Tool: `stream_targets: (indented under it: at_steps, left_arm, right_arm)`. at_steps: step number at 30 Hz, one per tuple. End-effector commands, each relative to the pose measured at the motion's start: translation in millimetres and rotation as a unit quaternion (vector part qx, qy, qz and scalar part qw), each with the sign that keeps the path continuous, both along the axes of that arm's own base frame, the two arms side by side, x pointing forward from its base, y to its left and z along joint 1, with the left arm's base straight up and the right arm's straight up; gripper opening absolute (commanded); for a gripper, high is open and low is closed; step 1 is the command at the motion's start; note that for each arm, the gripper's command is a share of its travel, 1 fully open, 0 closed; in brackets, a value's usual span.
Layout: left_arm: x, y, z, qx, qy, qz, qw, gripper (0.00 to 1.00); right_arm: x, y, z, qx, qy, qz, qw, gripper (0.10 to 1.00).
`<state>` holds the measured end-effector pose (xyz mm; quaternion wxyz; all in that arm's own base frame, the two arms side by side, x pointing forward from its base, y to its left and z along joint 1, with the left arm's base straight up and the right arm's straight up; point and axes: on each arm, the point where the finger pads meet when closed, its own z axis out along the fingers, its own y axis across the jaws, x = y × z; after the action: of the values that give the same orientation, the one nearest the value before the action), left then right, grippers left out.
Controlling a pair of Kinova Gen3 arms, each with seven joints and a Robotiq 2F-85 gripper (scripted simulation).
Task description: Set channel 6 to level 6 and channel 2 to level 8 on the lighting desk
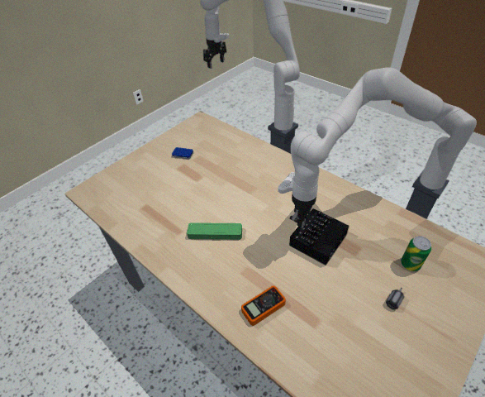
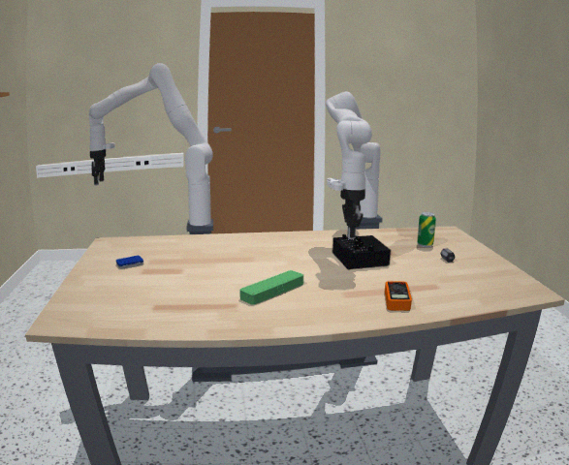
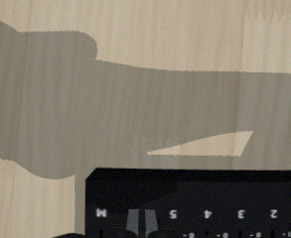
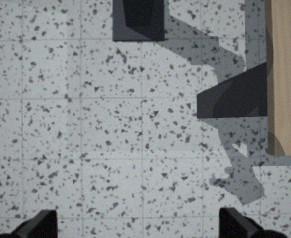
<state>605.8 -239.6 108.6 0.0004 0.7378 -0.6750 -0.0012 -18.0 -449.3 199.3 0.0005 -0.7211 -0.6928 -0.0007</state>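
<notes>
The black lighting desk point(image 1: 331, 241) point(image 2: 369, 259) point(image 3: 224, 190) stands on the table. The left wrist view shows its edge with labels M, 5, 4, 3 and 2 upside down; the channel 6 label is hidden behind the fingertips. My left gripper point(image 1: 300, 222) point(image 2: 351, 235) point(image 3: 142, 225) is shut and empty, pointing down at the desk's labelled edge, between M and 5. Whether it touches a fader cap is hidden. The fader positions cannot be read. My right gripper point(image 1: 216, 63) point(image 2: 98, 181) point(image 4: 138, 225) is open and empty, high up and beyond the table's edge.
A green block point(image 1: 214, 231) point(image 2: 271, 288) and an orange multimeter point(image 1: 263, 304) point(image 2: 397, 294) lie near the desk. A green can point(image 1: 415, 255) point(image 2: 426, 230) and a small motor point(image 1: 395, 298) point(image 2: 447, 255) are to its right. A blue item point(image 1: 183, 152) point(image 2: 129, 261) lies far left.
</notes>
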Motion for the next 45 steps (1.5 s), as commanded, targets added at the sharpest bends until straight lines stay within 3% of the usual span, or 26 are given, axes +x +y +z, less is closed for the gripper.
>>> stream_targets:
  at_steps: [1, 23, 45]
  left_arm:
    - [0.6, -0.3, 0.2, 0.000, -0.001, 0.000, 1.000, 0.099]
    - [1.4, -0.7, -12.9, 0.000, -0.001, 0.000, 1.000, 0.099]
    - [1.6, -0.7, -15.8, 0.000, -0.001, 0.000, 1.000, 0.099]
  right_arm:
    - [0.1, -0.4, 0.7, -0.001, 0.000, 0.000, 1.000, 1.000]
    - [0.1, -0.4, 0.7, -0.001, 0.000, 0.000, 1.000, 1.000]
    - [0.1, -0.4, 0.7, -0.001, 0.000, 0.000, 1.000, 1.000]
